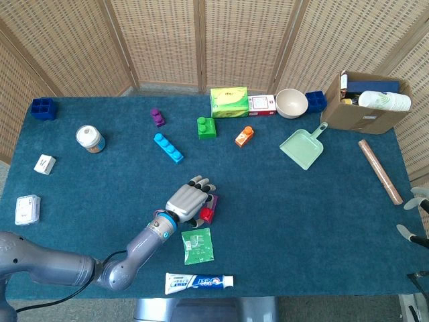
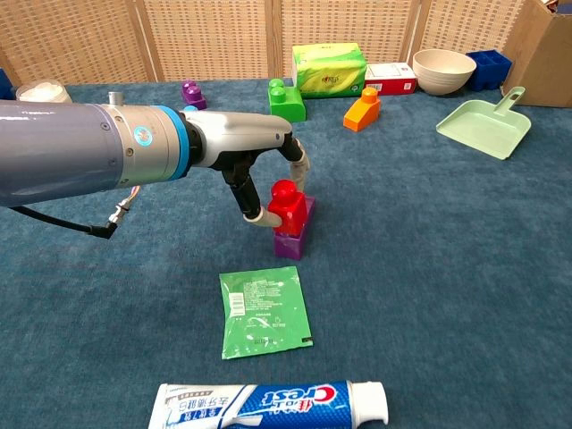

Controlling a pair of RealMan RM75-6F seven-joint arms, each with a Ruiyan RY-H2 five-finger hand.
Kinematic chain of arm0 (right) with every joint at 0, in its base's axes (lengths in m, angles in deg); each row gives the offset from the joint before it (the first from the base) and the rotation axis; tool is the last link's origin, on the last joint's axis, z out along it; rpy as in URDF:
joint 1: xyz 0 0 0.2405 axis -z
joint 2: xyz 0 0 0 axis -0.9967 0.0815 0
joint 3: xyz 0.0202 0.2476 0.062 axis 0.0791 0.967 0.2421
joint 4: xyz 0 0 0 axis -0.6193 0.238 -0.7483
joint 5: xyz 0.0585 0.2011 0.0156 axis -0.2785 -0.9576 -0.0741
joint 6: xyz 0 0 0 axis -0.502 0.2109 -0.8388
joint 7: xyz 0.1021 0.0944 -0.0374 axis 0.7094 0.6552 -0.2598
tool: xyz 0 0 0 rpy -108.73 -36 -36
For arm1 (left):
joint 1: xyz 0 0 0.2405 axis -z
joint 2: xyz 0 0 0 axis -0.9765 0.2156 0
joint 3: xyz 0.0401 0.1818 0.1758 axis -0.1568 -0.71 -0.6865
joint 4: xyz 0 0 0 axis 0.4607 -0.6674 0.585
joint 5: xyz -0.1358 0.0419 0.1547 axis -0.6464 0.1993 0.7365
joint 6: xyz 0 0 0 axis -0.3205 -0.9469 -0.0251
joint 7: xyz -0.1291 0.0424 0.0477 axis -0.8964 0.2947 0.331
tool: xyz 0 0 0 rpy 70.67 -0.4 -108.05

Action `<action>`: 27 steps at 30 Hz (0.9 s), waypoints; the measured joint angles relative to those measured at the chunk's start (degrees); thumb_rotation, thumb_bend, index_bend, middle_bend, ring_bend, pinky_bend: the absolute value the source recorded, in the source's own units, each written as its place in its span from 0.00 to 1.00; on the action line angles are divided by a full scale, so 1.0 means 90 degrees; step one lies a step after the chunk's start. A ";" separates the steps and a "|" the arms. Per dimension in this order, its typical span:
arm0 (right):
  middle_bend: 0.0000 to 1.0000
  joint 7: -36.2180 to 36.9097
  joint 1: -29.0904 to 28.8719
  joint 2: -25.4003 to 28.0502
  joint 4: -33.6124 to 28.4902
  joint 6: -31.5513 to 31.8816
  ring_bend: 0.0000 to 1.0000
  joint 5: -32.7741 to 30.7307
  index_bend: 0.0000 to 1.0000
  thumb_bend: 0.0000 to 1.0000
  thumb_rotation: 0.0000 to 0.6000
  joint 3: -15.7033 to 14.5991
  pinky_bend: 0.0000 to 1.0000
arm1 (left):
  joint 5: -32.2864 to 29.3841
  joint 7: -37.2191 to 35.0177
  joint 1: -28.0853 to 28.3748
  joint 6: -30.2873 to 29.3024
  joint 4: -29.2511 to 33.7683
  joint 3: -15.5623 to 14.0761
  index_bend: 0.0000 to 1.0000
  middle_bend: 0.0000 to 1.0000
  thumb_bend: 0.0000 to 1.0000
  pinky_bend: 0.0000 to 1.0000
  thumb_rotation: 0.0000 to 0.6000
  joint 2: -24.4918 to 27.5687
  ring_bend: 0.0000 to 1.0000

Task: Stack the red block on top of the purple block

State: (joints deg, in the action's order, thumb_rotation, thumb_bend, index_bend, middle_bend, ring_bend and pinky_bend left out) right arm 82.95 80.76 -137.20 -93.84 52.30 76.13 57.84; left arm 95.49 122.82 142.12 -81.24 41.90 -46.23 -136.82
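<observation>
1. The left hand reaches in from the left over the blue tabletop; its fingers pinch the red block from both sides, so the hand is clamped on it.
2. The red block sits upright on the near end of the purple block, touching its top; the purple block lies flat on the tabletop near the middle, its far end showing behind the red one.
3. In the head view the same left hand leaves most of both blocks in view; the red block's top and much of the purple block show at its right edge.
4. The right hand shows only at the far right edge of the head view, well apart from the blocks; whether its fingers are apart or together, I cannot tell.
5. Just in front of the purple block lies a green sachet; nearer still lies a toothpaste tube.
6. Towards the back stand a green block, an orange block, a small purple block and a green tissue pack; a pale bowl and a mint dustpan lie to the right.
</observation>
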 measured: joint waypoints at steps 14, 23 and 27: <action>0.31 0.0078 0.0019 -0.0030 0.0087 -0.0033 0.10 -0.0041 0.50 0.04 1.00 0.0010 0.17 | -0.0026 0.0059 0.0050 -0.0021 -0.0169 -0.0080 0.52 0.17 0.39 0.00 1.00 -0.0156 0.06; 0.31 0.0115 0.0037 -0.0038 0.0116 -0.0033 0.10 -0.0057 0.50 0.03 1.00 0.0018 0.17 | 0.0133 0.0155 0.0084 -0.0095 -0.0191 -0.0103 0.50 0.16 0.39 0.00 1.00 -0.0202 0.04; 0.31 0.0111 0.0041 -0.0030 0.0101 -0.0025 0.10 -0.0052 0.50 0.03 1.00 0.0022 0.17 | 0.0190 0.0165 0.0077 -0.0110 -0.0145 -0.0116 0.35 0.11 0.39 0.00 1.00 -0.0171 0.00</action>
State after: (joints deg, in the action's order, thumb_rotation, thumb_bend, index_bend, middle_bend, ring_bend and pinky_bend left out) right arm 83.95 81.13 -137.47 -92.93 52.08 75.66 58.04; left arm 97.20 124.30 142.80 -82.23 40.60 -47.27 -138.36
